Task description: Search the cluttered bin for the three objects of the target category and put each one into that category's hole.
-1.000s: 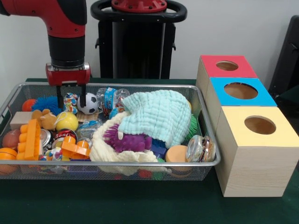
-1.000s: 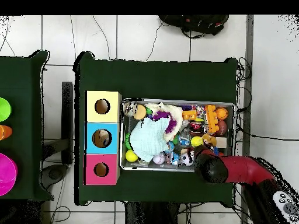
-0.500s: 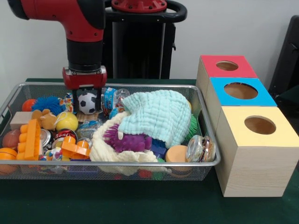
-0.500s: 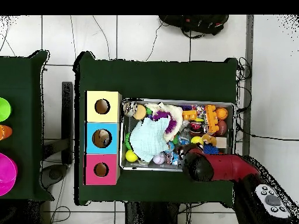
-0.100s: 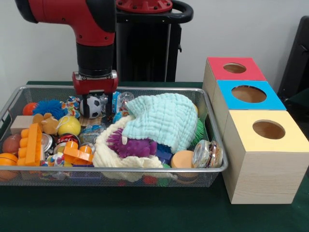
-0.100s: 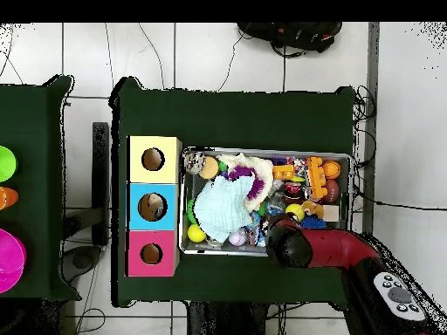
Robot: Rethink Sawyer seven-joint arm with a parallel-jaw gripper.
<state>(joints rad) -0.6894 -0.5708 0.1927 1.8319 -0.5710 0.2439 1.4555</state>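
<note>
A wire bin [image 5: 212, 170] is set on the table [image 5: 145, 212], left of three boxes [image 5: 263, 154]. A cloth [image 5: 164, 121] is draped over toys inside it. A soccer ball [image 5: 91, 107] is placed at the bin's back edge.

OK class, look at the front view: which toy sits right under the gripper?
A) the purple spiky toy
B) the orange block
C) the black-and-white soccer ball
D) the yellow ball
C: the gripper hangs directly over the soccer ball at the bin's far side, with the other three toys lying nearer the camera.
</note>
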